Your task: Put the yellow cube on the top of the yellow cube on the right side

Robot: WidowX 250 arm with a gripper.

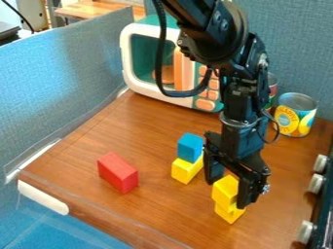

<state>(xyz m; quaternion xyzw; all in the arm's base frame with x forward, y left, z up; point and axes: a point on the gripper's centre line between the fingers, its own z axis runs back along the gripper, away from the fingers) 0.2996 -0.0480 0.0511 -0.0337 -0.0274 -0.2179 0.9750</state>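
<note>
Yellow on yellow – the stack looks all but made.
The upper yellow cube (224,190) sits over the lower yellow cube (229,213), slightly offset, with the black gripper (226,195) right at it – whether clamped or loose, I cannot tell. What's left is likely release and withdrawal; the gripper partly hides the stack, so full contact is hard to judge.

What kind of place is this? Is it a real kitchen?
It looks more like a pretend kitchen on a table, probably for a robot to practise in. There's a toy microwave, a red block to play with, and a black robot arm hanging over the table.
</note>
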